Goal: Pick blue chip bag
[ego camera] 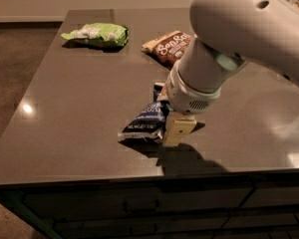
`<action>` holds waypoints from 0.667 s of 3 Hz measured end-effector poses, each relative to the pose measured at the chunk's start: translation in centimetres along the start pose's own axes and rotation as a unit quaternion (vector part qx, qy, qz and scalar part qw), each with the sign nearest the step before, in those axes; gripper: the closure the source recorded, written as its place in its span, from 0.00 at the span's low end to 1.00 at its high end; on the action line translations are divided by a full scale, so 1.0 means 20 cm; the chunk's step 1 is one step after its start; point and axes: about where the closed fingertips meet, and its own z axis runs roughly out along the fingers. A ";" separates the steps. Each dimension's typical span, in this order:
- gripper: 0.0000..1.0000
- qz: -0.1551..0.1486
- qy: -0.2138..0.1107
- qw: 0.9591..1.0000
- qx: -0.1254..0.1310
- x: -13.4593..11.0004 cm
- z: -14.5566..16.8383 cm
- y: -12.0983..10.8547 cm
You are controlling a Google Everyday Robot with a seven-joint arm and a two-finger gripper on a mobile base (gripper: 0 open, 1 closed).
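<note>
Claw (175,132): cream-coloured end piece below a white, round wrist housing, lowered to the tabletop (74,108) near its front edge, right of centre. It stands directly against the right side of the blue chip bag (145,124). Whether it is released, clenched or grasping the bag cannot be told, since the wrist and the bag cover the rest of it.

Blue chip bag: small, crumpled, dark navy with white lettering and pale sealed edges. It lies on the tabletop immediately left of the claw, one end raised toward the wrist and the other pointing left and forward. A dark shadow sits beneath it and the claw.

Arm (239,29): large, white and rounded, entering from the upper right and angling down to the wrist.

Brown-and-cream bag (170,46): lies flat farther back on the tabletop, behind the wrist and well apart from the blue bag.

Light green bag (97,34): lies near the far left corner, apart from both others.

Tabletop: dark, glossy, with a light glint at the left.

Drawer fronts (134,205): dark, below the front edge.
</note>
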 end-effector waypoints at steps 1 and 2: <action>0.63 -0.005 -0.015 1.000 -0.006 -0.05 -0.02 -0.03; 0.87 -0.004 -0.032 0.999 -0.006 -0.08 -0.10 -0.11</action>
